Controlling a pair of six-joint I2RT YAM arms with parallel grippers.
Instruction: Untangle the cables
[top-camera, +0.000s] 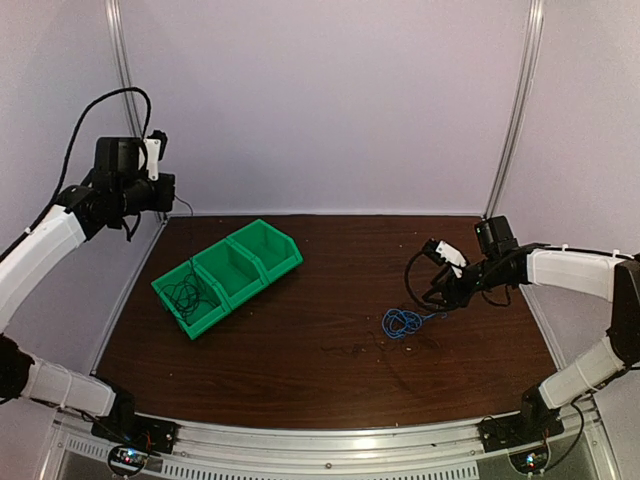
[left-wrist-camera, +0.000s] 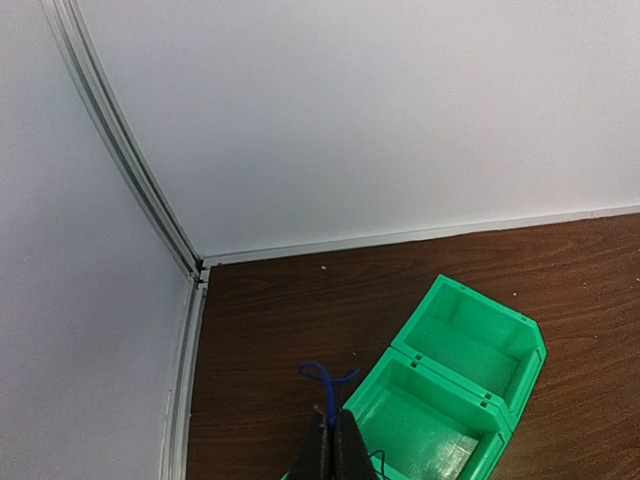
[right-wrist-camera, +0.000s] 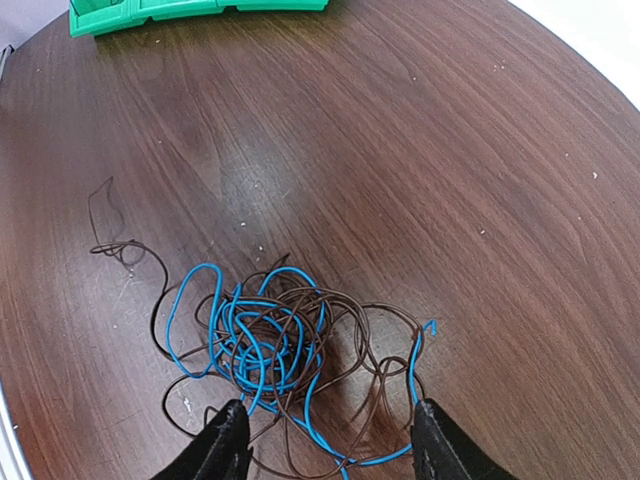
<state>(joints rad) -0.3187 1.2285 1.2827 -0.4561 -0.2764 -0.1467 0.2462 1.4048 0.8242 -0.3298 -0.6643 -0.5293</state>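
A tangle of bright blue and dark brown cables (right-wrist-camera: 268, 338) lies on the brown table, right of centre (top-camera: 403, 322). My right gripper (right-wrist-camera: 330, 425) hovers low just over its near side, open, its two black fingertips (right-wrist-camera: 228, 432) straddling the loops without gripping any. In the top view this gripper (top-camera: 437, 298) is just right of the pile. My left gripper (left-wrist-camera: 332, 428) is raised high at the far left (top-camera: 168, 192), shut on a single blue cable (left-wrist-camera: 326, 380) whose curled end sticks out past the tips. A thin black cable (top-camera: 185, 295) lies in the nearest green bin.
Three joined green bins (top-camera: 283, 266) stand on the left half of the table, below the left gripper (left-wrist-camera: 444, 378). White walls with metal rails (left-wrist-camera: 120, 140) close off the back and sides. A loose brown strand (right-wrist-camera: 120, 245) trails left of the pile.
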